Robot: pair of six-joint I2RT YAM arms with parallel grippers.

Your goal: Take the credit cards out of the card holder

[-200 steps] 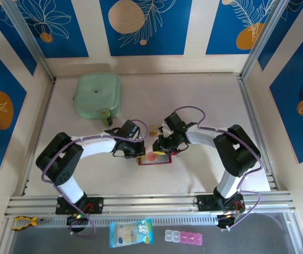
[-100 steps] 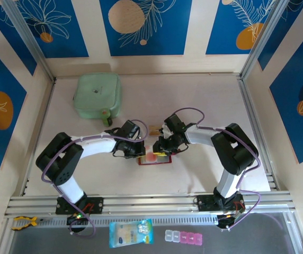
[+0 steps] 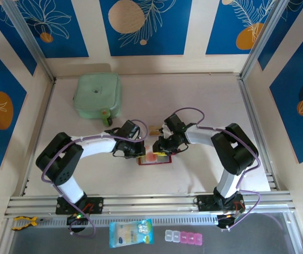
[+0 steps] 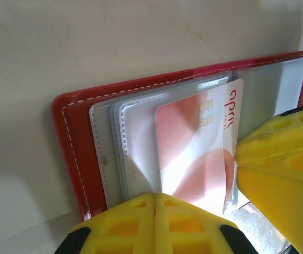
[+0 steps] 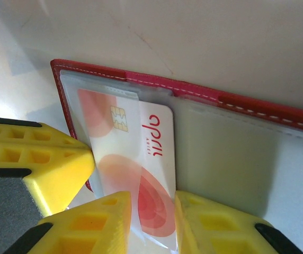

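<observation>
Pale table [image 3: 204,100], green pouch [image 3: 97,95] far left, open red card holder [image 3: 157,160] centre, yellow card [image 3: 154,129] just beyond

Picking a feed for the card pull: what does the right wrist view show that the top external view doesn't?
Right wrist view: the pink card with its chip and lettering, between the fingers of the right gripper, and a clear pocket beside it. Top external view: the pale green pouch at the back left and pink-and-clear boxes at the near edge. Shared: the red card holder, the pink card, and the left gripper alongside.
</observation>
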